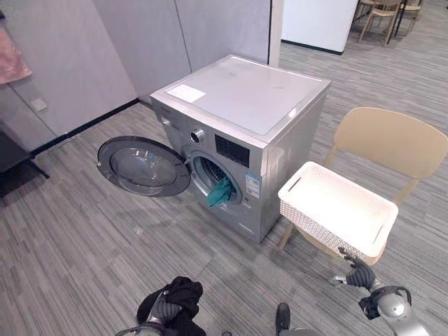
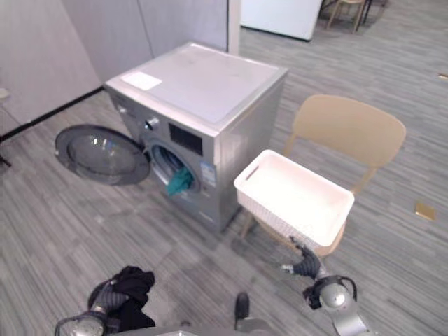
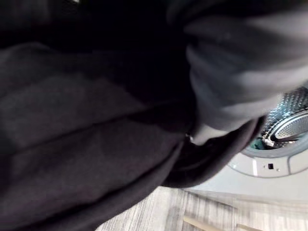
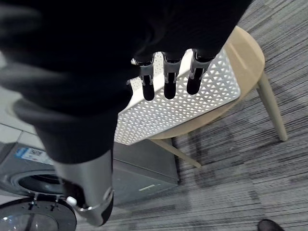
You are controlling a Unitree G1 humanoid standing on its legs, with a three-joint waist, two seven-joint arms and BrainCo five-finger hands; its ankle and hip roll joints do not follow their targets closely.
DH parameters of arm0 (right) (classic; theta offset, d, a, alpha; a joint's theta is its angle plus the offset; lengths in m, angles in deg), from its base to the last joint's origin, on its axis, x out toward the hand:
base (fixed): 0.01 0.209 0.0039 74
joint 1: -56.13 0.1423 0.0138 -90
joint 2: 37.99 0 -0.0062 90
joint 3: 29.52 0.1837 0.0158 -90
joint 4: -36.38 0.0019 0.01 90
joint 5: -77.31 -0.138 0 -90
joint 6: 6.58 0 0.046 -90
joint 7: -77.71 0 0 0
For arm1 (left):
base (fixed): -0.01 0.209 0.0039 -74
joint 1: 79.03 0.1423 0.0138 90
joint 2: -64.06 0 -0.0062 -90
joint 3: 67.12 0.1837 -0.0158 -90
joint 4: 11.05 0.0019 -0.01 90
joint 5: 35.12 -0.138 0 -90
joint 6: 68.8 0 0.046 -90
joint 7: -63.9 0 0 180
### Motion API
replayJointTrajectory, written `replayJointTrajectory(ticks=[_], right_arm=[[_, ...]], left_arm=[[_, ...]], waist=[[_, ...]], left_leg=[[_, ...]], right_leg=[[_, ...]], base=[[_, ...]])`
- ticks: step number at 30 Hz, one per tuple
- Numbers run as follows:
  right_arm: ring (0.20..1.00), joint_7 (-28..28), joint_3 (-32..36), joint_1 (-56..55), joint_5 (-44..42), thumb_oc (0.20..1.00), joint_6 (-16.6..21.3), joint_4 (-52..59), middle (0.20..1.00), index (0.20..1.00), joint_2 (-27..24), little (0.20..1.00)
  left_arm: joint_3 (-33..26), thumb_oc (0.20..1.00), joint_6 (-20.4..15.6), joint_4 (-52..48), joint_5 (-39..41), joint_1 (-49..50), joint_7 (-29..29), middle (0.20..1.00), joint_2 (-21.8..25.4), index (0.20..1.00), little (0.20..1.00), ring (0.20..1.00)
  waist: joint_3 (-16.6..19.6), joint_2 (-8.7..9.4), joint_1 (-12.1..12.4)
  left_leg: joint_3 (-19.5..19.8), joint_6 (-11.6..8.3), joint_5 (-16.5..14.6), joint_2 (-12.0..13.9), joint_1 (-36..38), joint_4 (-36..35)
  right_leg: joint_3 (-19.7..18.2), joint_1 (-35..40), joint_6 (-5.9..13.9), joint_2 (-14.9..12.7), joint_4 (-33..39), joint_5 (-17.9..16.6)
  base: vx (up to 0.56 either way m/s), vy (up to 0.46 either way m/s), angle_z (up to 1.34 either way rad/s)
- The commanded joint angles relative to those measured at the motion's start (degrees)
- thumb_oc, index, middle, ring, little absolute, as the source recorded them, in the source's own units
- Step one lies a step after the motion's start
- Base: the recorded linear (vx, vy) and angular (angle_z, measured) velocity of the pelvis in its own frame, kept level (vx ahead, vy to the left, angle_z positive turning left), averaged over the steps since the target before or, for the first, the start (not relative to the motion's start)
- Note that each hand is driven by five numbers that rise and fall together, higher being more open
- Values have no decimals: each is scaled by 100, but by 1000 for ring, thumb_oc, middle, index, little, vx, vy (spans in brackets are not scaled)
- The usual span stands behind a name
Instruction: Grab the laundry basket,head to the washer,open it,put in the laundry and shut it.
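Note:
The silver washer (image 1: 245,98) stands ahead with its round door (image 1: 143,166) swung wide open to its left. A teal cloth (image 1: 220,192) hangs out of the drum opening (image 3: 284,125). My left hand (image 1: 162,308) is low and near me, shut on a black garment (image 1: 183,292) that also covers most of the left wrist view (image 3: 96,120). The white lattice laundry basket (image 1: 311,225) sits on a tan chair (image 1: 392,143) right of the washer, and looks empty. My right hand (image 1: 360,275) hovers just in front of the basket, its fingers (image 4: 166,79) straight and holding nothing.
Grey partition walls stand behind the washer. A pink cloth (image 1: 10,56) hangs at the far left above a dark low shelf (image 1: 14,157). More chairs (image 1: 383,10) stand far back on the right. Striped grey floor lies between me and the washer.

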State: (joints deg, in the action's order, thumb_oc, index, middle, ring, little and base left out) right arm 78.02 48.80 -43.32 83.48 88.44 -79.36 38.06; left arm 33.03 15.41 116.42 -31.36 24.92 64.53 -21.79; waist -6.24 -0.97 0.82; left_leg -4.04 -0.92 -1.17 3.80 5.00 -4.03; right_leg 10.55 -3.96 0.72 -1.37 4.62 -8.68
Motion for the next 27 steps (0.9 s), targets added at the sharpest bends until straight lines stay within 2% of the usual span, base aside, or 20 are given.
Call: replayJointTrajectory(ticks=[1,2,3,4,7,8,11,12,14,17,19,20,21,22,24,25,26,27], right_arm=[[1000,-83,-67,466,14,1000,195,-63,1000,1000,181,1000],[1000,-117,-57,500,1,1000,179,-159,1000,1000,199,1000],[1000,-243,-11,589,-52,1000,159,-346,1000,1000,246,1000],[1000,-244,-11,595,-52,1000,161,-350,1000,1000,248,1000],[1000,-364,5,600,-2,1000,78,-522,1000,1000,288,1000],[1000,-385,26,582,-5,1000,47,-512,1000,1000,306,1000],[1000,-460,48,589,13,1000,-14,-651,1000,1000,356,1000],[1000,-454,31,612,59,1000,-41,-686,1000,1000,373,1000],[1000,-471,9,622,92,1000,-33,-697,1000,1000,434,1000],[1000,-472,-42,717,166,1000,-71,-631,1000,1000,516,1000],[1000,-480,-86,750,223,1000,-76,-583,1000,1000,585,1000],[1000,-486,-102,788,244,1000,-87,-530,1000,1000,608,1000],[1000,-507,-144,836,210,1000,-70,-432,1000,1000,654,1000],[1000,-508,-144,842,210,1000,-71,-433,1000,1000,656,1000],[1000,-515,-171,857,210,1000,-64,-286,1000,1000,663,1000],[1000,-524,-185,861,200,1000,-64,-297,1000,1000,644,1000],[1000,-510,-196,850,168,1000,-78,-322,1000,1000,651,1000],[1000,-510,-197,850,167,1000,-77,-323,1000,1000,649,1000]], left_arm=[[-389,200,-254,-22,84,-575,-240,200,152,200,200,200],[-412,200,-251,-16,110,-613,-280,200,152,200,200,200],[-466,200,-248,-4,227,-780,-399,200,158,200,200,200],[-467,200,-248,-3,227,-785,-399,200,158,200,200,200],[-515,200,-243,-54,242,-882,-482,200,143,200,200,200],[-526,200,-233,-82,248,-882,-500,200,131,200,200,200],[-555,200,-221,-97,236,-932,-534,200,103,200,200,200],[-582,200,-199,-77,239,-915,-520,200,90,200,200,200],[-603,200,-187,-66,191,-849,-519,200,57,200,200,200],[-647,200,-155,-78,143,-766,-532,200,60,200,200,200],[-681,200,-152,-58,127,-774,-557,200,90,200,200,200],[-696,200,-140,-75,127,-792,-563,200,113,200,200,200],[-687,200,-136,-112,118,-861,-619,200,183,200,200,200],[-689,200,-136,-110,118,-866,-620,200,185,200,200,200],[-593,200,-149,-195,139,-946,-627,200,201,200,200,200],[-575,200,-159,-201,171,-990,-642,200,175,200,200,200],[-539,200,-162,-195,180,-989,-611,200,151,200,200,200],[-539,200,-162,-195,180,-989,-611,200,149,200,200,200]], waist=[[-256,284,83],[-304,284,112],[-419,307,141],[-405,308,128],[-407,306,98],[-381,302,62],[-371,306,-14],[-331,283,-18],[-275,274,-33],[-259,371,41],[-318,425,105],[-366,451,127],[-488,464,82],[-486,473,92],[-612,434,-70],[-675,374,-124],[-713,359,-184],[-725,352,-190]], left_leg=[[-23,-97,38,-325,-630,430],[-7,-108,45,-338,-718,495],[-138,-165,52,-315,-963,690],[-126,-163,65,-319,-993,694],[-931,-151,103,-98,-1083,648],[-1131,-185,24,-23,-1020,591],[-1749,-217,168,182,-1037,480],[-1859,-206,150,215,-968,345],[-1820,-166,142,169,-899,252],[-1707,11,-40,-21,-911,358],[-1632,147,-209,-157,-877,445],[-1572,215,-289,-224,-859,483],[-1447,309,-404,-305,-770,513],[-1460,318,-416,-315,-779,519],[-1270,355,-512,-376,-595,495],[-1235,364,-440,-377,-542,465],[-1140,377,-520,-436,-385,412],[-1132,376,-521,-432,-369,408]], right_leg=[[-91,621,377,-104,-326,1308],[-16,594,366,-122,-330,1313],[296,556,357,-221,-332,1347],[309,534,357,-223,-329,1337],[784,577,388,-369,-260,1346],[859,661,428,-401,-245,1419],[1263,739,467,-547,-243,1388],[1391,756,480,-570,-273,1419],[1456,845,530,-612,-331,1471],[1413,899,597,-836,-678,1509],[1341,746,679,-1082,-1272,1507],[1248,601,711,-1189,-1644,1439],[902,245,735,-1165,-2271,1285],[881,212,744,-1183,-2315,1303],[254,-299,683,-740,-2713,1447],[135,-513,604,-519,-2586,1434],[114,-666,571,-495,-2274,1344],[123,-643,571,-490,-2261,1341]], base=[[-58,-13,40],[-100,-9,50],[-86,-5,47],[-83,11,65],[62,66,98],[184,101,107],[150,168,114],[171,184,112],[231,206,96],[248,251,30],[204,258,14],[231,267,32],[174,181,26],[184,152,25],[152,93,55],[246,82,91],[179,47,79],[336,11,65]])
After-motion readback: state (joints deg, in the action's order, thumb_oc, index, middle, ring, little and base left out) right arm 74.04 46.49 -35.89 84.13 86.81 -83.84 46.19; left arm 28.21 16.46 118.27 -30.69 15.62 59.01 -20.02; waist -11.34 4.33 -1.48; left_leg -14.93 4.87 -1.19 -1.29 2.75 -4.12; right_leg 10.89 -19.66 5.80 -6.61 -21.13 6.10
